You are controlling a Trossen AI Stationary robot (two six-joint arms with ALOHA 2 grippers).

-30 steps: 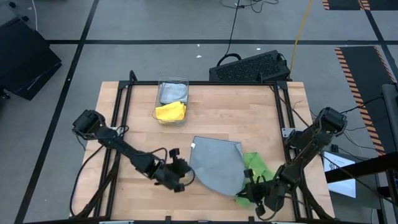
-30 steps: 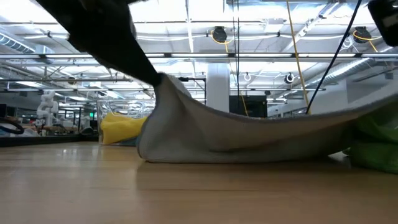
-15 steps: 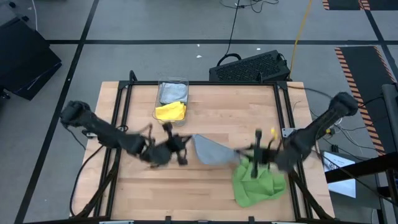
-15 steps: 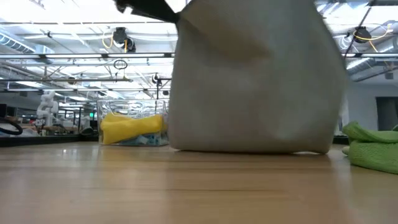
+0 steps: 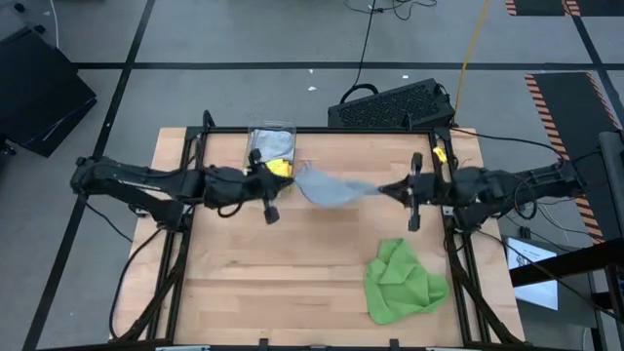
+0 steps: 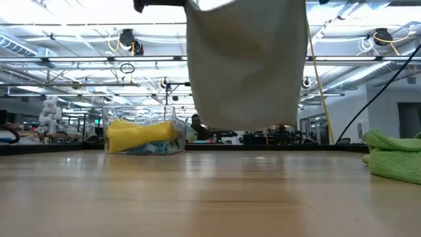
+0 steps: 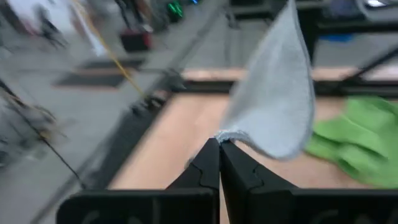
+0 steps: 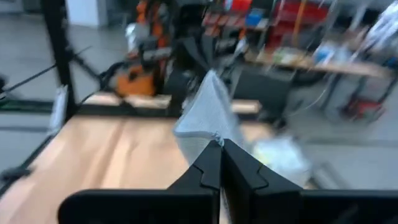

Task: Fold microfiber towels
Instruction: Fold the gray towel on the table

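The grey towel (image 5: 330,188) has risen off the table — low view shows it hanging clear — left gripper (image 5: 285,184) and right gripper (image 5: 387,189) pinching opposite corners, arms outstretched.

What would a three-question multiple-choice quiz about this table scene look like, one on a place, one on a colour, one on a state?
1. Where is the crumpled bright green microfiber towel?
A. in the clear plastic bin
B. on the wooden table near the right arm's side
C. hanging in the air

2. What colour is the soft cloth lying uppermost in the clear plastic bin?
A. yellow
B. red
C. black

3. What state is the grey microfiber towel in?
A. flat on the table
B. folded in the bin
C. lifted clear of the table, held by both hands

Answers: 1 B, the high view shows it lying there on the wood. 2 A, the yellow cloth shows through the bin's wall. 3 C, the left hand and right hand each pinch a corner, and the low view shows it hanging above the wood.
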